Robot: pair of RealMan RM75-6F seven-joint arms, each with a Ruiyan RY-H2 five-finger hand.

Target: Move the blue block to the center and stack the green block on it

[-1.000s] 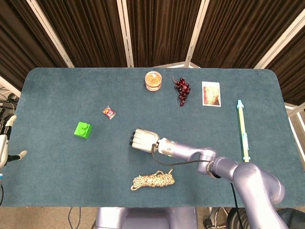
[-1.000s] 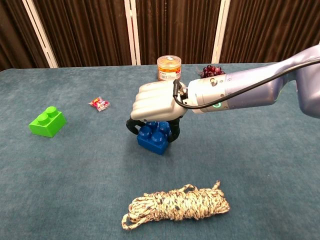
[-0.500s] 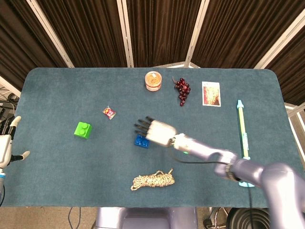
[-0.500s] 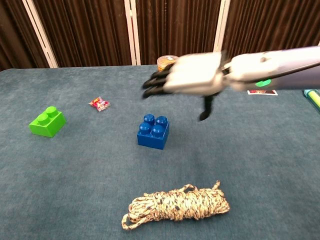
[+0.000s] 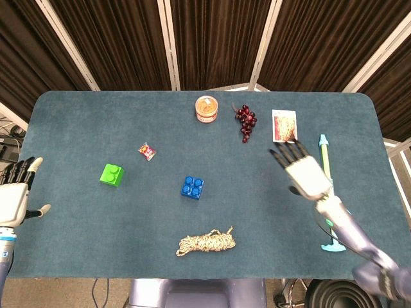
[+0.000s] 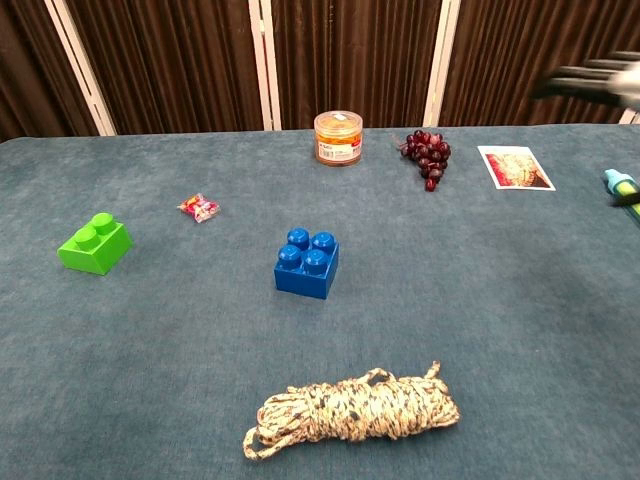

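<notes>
Four round studs top the square blue block (image 5: 192,188), standing free; right hand (image 5: 303,172) spread, holding nothing.

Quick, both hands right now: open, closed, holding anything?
Left hand: open, fingers apart, holding nothing.
Right hand: open, fingers spread, holding nothing.

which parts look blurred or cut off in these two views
Chest view: the right hand is a motion-blurred streak at the top right edge, while the blue block and green block are sharp. Head view: the left hand is clipped by the left edge; lighting even.
</notes>
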